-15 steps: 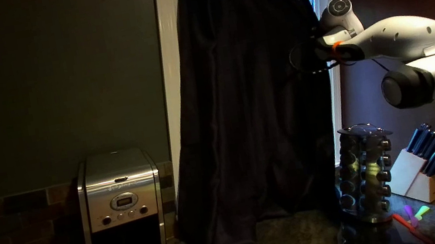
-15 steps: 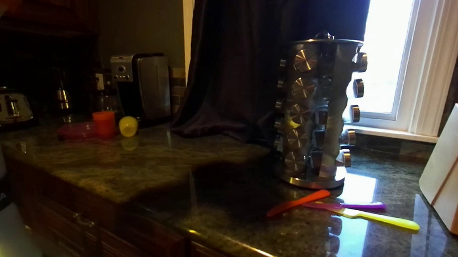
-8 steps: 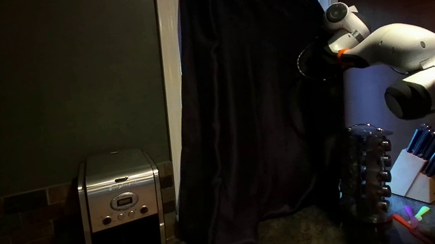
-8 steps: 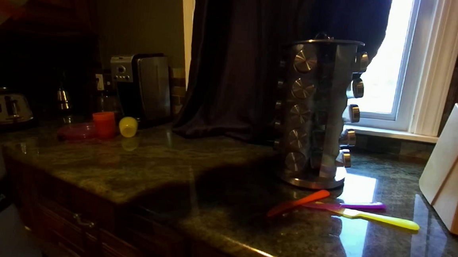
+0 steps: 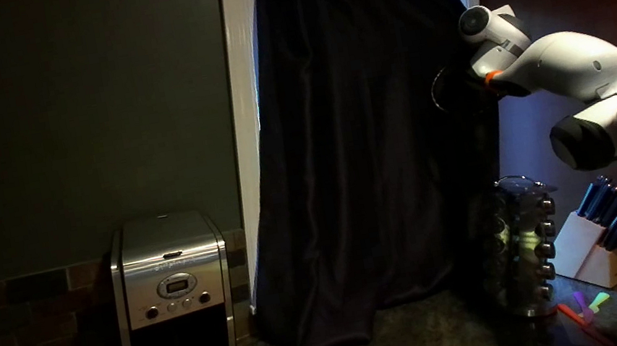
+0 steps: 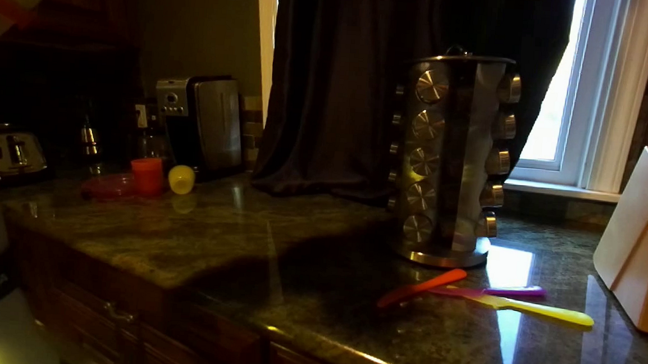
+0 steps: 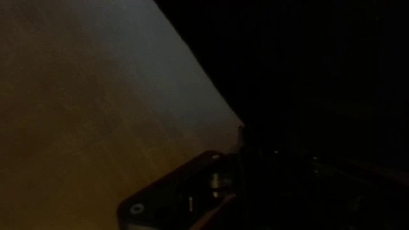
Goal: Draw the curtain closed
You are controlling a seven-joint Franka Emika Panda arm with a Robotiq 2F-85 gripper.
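Exterior view, dark vertically folded fabric curtain (image 5: 366,144), rounded white arm (image 5: 568,60) alongside

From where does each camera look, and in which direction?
In an exterior view: before the coffee maker, facing the curtain; arm at right.
In an exterior view: above the counter, facing the spice rack; arm parts at left.
Wrist view: behind the gripper, visible below, facing curtain's edge.
Both exterior views share coffee maker, curtain, spice rack.
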